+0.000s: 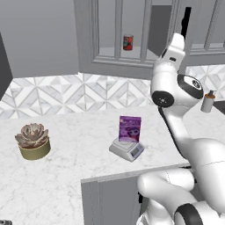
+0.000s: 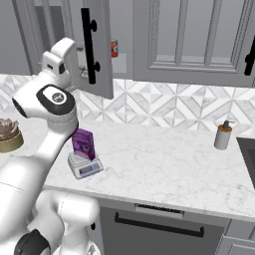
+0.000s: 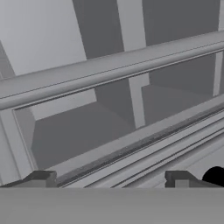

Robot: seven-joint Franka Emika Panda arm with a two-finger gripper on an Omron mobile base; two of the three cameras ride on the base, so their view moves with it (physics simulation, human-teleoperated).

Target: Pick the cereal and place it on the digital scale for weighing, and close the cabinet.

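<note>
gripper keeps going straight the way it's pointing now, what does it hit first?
Most likely the cabinet door's panelled face: the open gripper looks straight at its grey panels and rails, nothing between. How close it is can't be judged.

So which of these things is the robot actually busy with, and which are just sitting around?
Part of the job:
- cereal box, standing on the digital scale
- cabinet door, open
- gripper, open, up by the door

Just lying about:
- red can in the cabinet
- potted succulent
- soap dispenser
</note>
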